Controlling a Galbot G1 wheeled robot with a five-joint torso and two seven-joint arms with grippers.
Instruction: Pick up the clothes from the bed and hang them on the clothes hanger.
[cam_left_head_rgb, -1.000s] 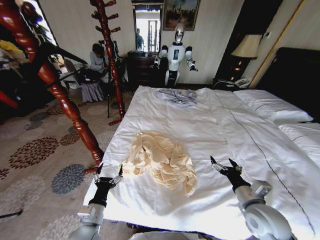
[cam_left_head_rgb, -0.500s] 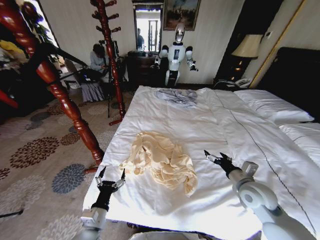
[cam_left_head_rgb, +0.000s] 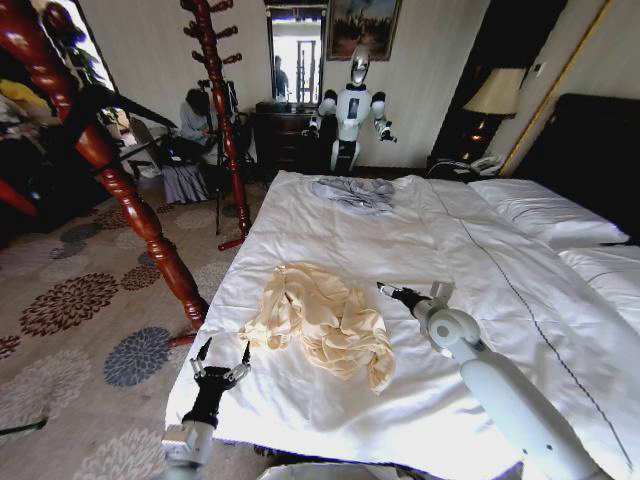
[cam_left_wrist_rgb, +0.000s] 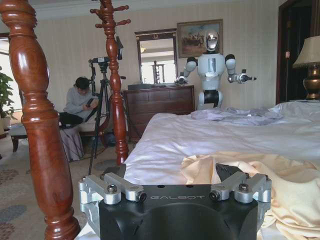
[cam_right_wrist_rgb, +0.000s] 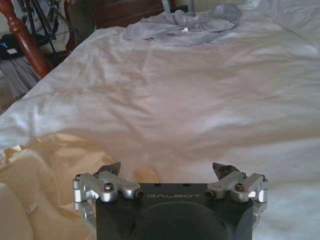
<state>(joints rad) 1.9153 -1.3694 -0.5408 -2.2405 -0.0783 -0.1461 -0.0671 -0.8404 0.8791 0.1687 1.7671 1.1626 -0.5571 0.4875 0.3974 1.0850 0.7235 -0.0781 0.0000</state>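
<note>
The clothes, a crumpled cream-yellow shirt, lie on the near part of the bed, which has white sheets. My right gripper hovers open just right of the shirt, low over the sheet. In the right wrist view its fingers are spread, with the shirt beside and partly under them. My left gripper stands open at the bed's near left edge, and the shirt lies just beyond it. A thin black clothes hanger hangs by the near wooden stand at the upper left.
A grey garment lies at the bed's far end. A red-brown wooden stand rises close on my left, and a second one stands farther back. White pillows sit on the right. Another robot stands by a dresser.
My right gripper has swung left and forward across the sheet, up to the shirt's right edge. The left gripper has sunk slightly toward me. The shirt has not moved.
</note>
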